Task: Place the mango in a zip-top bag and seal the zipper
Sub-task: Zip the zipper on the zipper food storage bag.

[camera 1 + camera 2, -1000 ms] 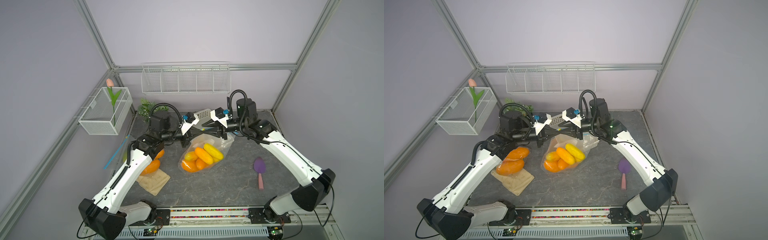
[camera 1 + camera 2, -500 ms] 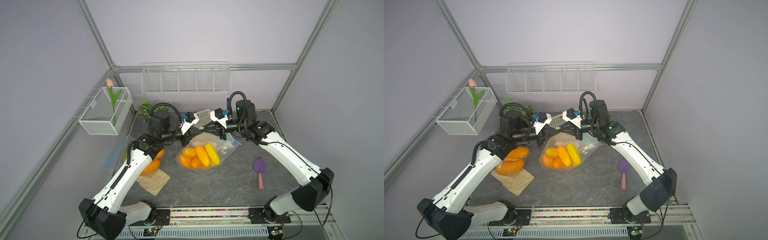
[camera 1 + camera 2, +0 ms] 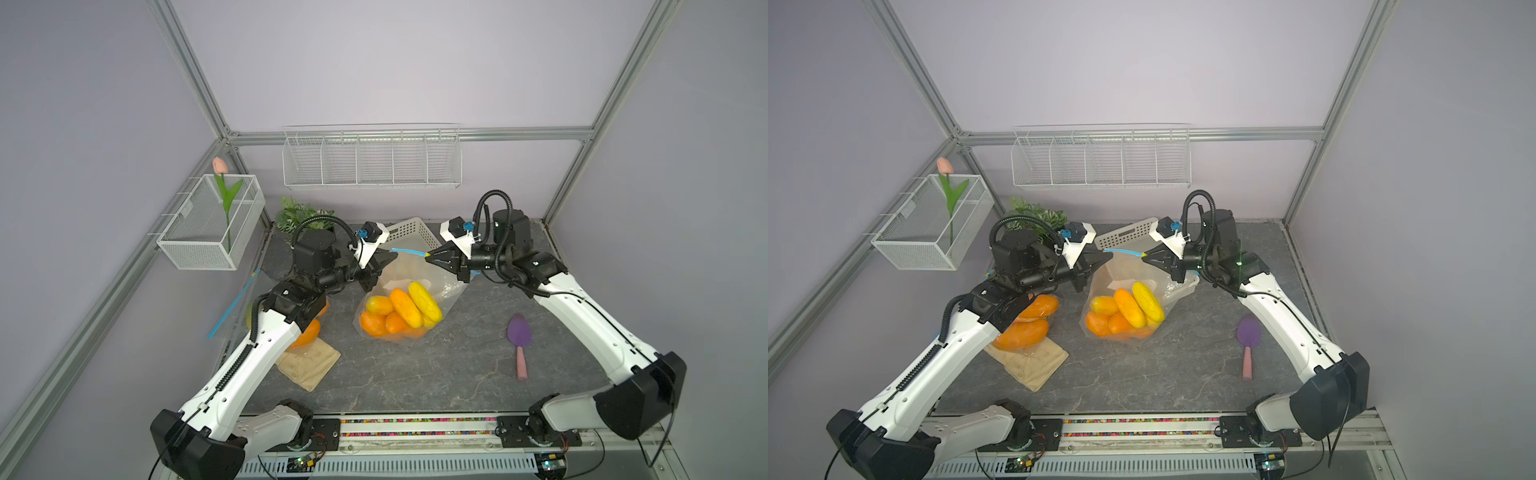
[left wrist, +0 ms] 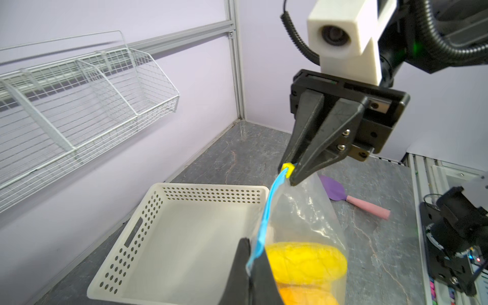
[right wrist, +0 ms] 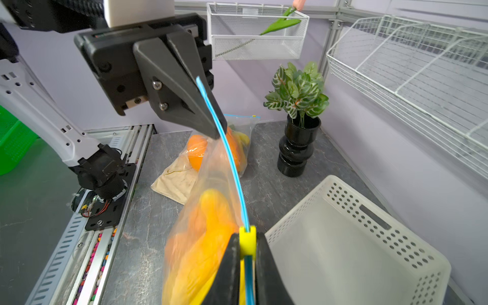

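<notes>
Two grippers, one item held between them.

**Item:** zip-top bag (image 3: 449,289), clear, hanging by its top edge over the table's centre.

**Contents:** several mangoes (image 3: 415,307), yellow and orange, all lying below the mouth.

**Closure:** blue zipper strip (image 3: 409,250), drawn taut. Its long axis runs from 9 o'clock to 3 o'clock across the table. The yellow slider (image 5: 247,239) sits towards the 3 o'clock end.

**Left gripper (image 3: 384,262):** clenched on the strip's 9 o'clock end. The arm comes in from 7 o'clock with the wrist roughly level and the fingers pointing to 3 o'clock.

**Right gripper (image 3: 430,258):** pinched on the slider, fingers pointing to 9 o'clock. The arm comes in from 5 o'clock, forearm rising to the wrist.

**Governing relation:** the slider lies inside the right jaws. A short run of strip continues behind it towards 3 o'clock, between that gripper's fingers. Any travel left therefore probably lies along that same axis, with the right arm as mover and the left as anchor.

**Condition of seal:** the stretch between the two grippers reads as one thin line and is probably meshed. The right wrist view is clear near the slider and shows the same thin line.

**Adjacent:** perforated basket (image 3: 409,232), at 12 o'clock behind the bag.
</notes>
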{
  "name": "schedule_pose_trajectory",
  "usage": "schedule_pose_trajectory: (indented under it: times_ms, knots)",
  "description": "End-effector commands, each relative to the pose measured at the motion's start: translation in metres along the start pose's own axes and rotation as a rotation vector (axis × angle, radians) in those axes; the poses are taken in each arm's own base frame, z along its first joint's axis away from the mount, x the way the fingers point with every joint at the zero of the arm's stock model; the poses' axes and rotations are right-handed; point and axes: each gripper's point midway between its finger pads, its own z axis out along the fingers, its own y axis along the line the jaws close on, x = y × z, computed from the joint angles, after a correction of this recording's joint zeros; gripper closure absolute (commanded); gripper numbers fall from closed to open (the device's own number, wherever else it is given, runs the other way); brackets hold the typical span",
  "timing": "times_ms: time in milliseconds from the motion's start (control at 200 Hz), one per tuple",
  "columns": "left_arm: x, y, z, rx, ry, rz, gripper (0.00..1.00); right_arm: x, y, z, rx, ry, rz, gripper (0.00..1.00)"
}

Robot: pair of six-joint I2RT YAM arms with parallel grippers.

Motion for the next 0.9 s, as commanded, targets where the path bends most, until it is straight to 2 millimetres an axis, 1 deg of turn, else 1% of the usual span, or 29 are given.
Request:
schedule_pose_trajectory:
  times_ms: [0, 70, 175, 255, 370, 420, 465, 470, 485, 525, 610, 725, 895]
  knots:
    - [-0.025, 0.031, -0.019, -0.182, -0.086, -0.01, 1.0, 0.019, -0.013, -0.019, 0.111, 0.035, 0.078, 0.87]
    - [-0.027, 0.04, -0.023, -0.227, -0.095, -0.032, 1.0, 0.03, -0.019, -0.028, 0.156, 0.054, 0.105, 0.87]
    - [-0.029, 0.052, -0.027, -0.294, -0.103, -0.069, 1.0, 0.048, -0.032, -0.042, 0.248, 0.094, 0.167, 0.87]
    - [-0.03, 0.056, -0.027, -0.316, -0.102, -0.085, 1.0, 0.064, -0.04, -0.051, 0.3, 0.117, 0.204, 0.87]
    - [-0.033, 0.06, -0.03, -0.336, -0.105, -0.092, 1.0, 0.075, -0.051, -0.064, 0.35, 0.111, 0.261, 0.87]
    - [-0.034, 0.062, -0.032, -0.344, -0.108, -0.097, 1.0, 0.078, -0.055, -0.069, 0.361, 0.106, 0.281, 0.88]
    - [-0.034, 0.063, -0.033, -0.352, -0.109, -0.101, 1.0, 0.079, -0.053, -0.069, 0.355, 0.104, 0.293, 0.87]
    - [-0.034, 0.063, -0.033, -0.353, -0.109, -0.102, 1.0, 0.08, -0.056, -0.073, 0.368, 0.103, 0.298, 0.87]
    - [-0.035, 0.064, -0.034, -0.358, -0.111, -0.105, 1.0, 0.081, -0.059, -0.077, 0.378, 0.1, 0.303, 0.87]
    - [-0.034, 0.065, -0.034, -0.362, -0.108, -0.11, 1.0, 0.082, -0.059, -0.078, 0.373, 0.094, 0.305, 0.87]
    - [-0.033, 0.067, -0.035, -0.37, -0.104, -0.12, 1.0, 0.08, -0.055, -0.077, 0.34, 0.078, 0.295, 0.87]
    - [-0.034, 0.071, -0.036, -0.389, -0.102, -0.131, 1.0, 0.079, -0.057, -0.075, 0.326, 0.072, 0.296, 0.87]
    - [-0.04, 0.07, -0.036, -0.379, -0.115, -0.138, 1.0, 0.081, -0.057, -0.072, 0.312, 0.069, 0.301, 0.87]
